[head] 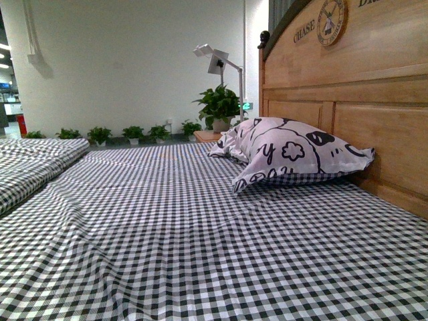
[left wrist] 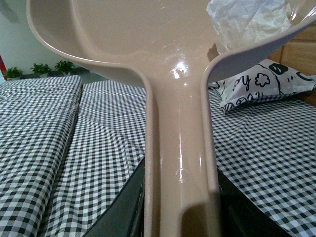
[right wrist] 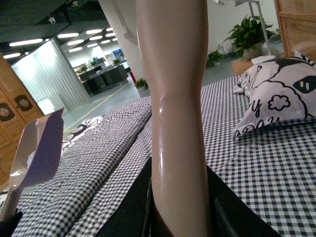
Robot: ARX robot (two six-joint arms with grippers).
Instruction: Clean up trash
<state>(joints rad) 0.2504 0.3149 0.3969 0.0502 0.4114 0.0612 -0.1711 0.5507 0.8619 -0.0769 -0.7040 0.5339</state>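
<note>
In the left wrist view my left gripper (left wrist: 180,224) is shut on the handle of a beige dustpan (left wrist: 163,54). The trash (left wrist: 247,19), a crumpled wad of white tissue, lies in the pan's scoop near its rim. The pan is held above the checked bed. In the right wrist view my right gripper (right wrist: 180,217) is shut on the beige brush handle (right wrist: 175,98), which rises out of the picture; its bristles are out of view. The dustpan (right wrist: 37,148) shows edge-on at that view's side. Neither arm appears in the front view.
A black-and-white checked sheet (head: 167,241) covers the bed. A white pillow with black cartoon prints (head: 294,154) leans by the wooden headboard (head: 361,87). A folded checked quilt (head: 33,164) lies to the left. Potted plants (head: 217,107) and a white lamp (head: 217,60) stand beyond.
</note>
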